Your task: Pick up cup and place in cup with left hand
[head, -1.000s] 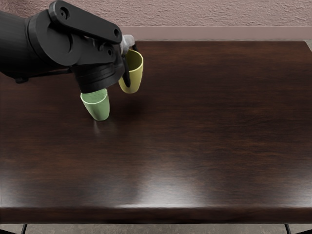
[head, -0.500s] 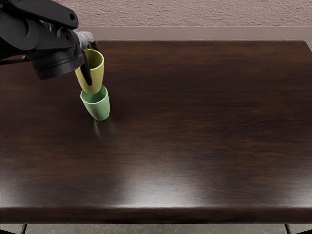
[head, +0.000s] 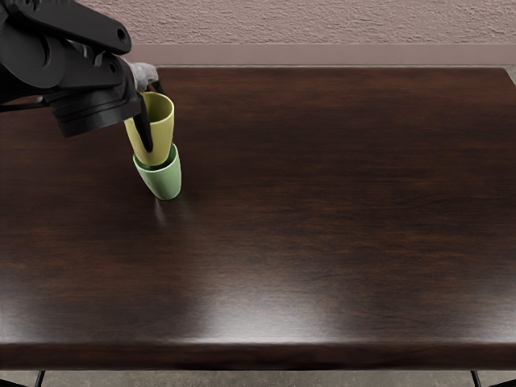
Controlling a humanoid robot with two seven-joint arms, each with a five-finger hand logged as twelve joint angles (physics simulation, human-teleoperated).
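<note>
My left hand (head: 143, 78) has its fingers (head: 143, 127) around the yellow cup (head: 162, 129), its base at the green cup's mouth. I see the green cup (head: 166, 182) on the counter (head: 322, 218), towards the left.

Passage rightward over table (head: 339, 201); left arm (head: 68, 68), yellow cup (head: 162, 135) block left (green cup (head: 166, 182) below).

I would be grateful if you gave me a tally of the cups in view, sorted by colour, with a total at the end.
Yellow cup: 1
Green cup: 1
Total cups: 2
</note>
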